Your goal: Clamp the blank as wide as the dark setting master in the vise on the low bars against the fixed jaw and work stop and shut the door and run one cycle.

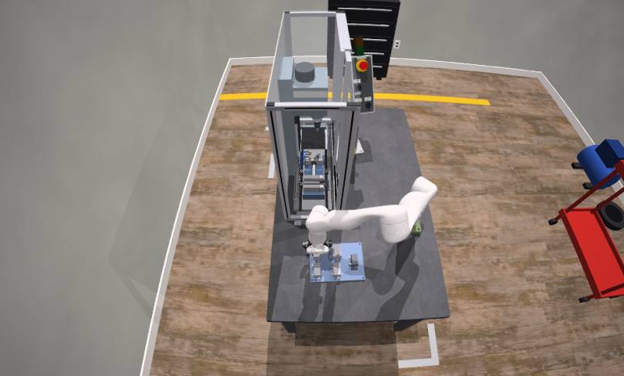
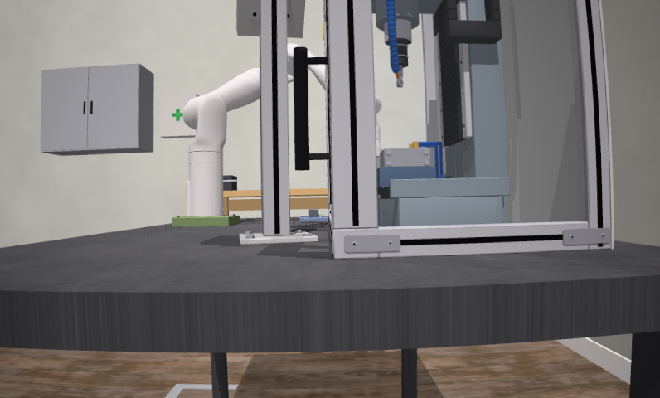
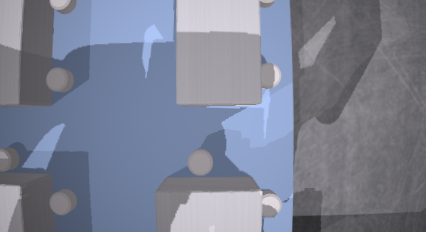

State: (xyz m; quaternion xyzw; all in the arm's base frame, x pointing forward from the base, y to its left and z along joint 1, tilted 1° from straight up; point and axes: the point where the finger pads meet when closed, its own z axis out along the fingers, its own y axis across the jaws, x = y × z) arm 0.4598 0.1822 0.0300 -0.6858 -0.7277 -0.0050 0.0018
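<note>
The gripper (image 1: 317,246) is over the far left corner of the blue plate (image 1: 346,276) (image 2: 313,218) (image 3: 135,122), as the top view shows it. Its fingers are partly closed, less than half open. The tips are hidden, so I cannot tell if they have hold of the blank (image 1: 316,255) (image 3: 217,212) under them.

Around it on the plate are three more pale blanks: the near left blank (image 1: 316,269) (image 3: 218,67), the near middle blank (image 1: 335,269) (image 3: 10,42) and the far middle blank (image 1: 335,251) (image 3: 9,204). Small round pins stand beside them. The dark master (image 1: 353,261) stands on the right part of the plate. Which blank has the same width as the master, I cannot tell.

The white arm (image 1: 366,218) (image 2: 210,123) reaches across the table (image 1: 353,302) (image 2: 298,315) from its green base (image 1: 415,227) (image 2: 178,221). Beyond the plate stands the guard (image 1: 313,106) (image 2: 356,118), with the vise (image 1: 313,187) (image 2: 406,157) inside. The black handle (image 2: 301,108) is upright beside the front post. Outside the guard, on the control column, the amber lamp (image 1: 358,42) looks dark.
</note>
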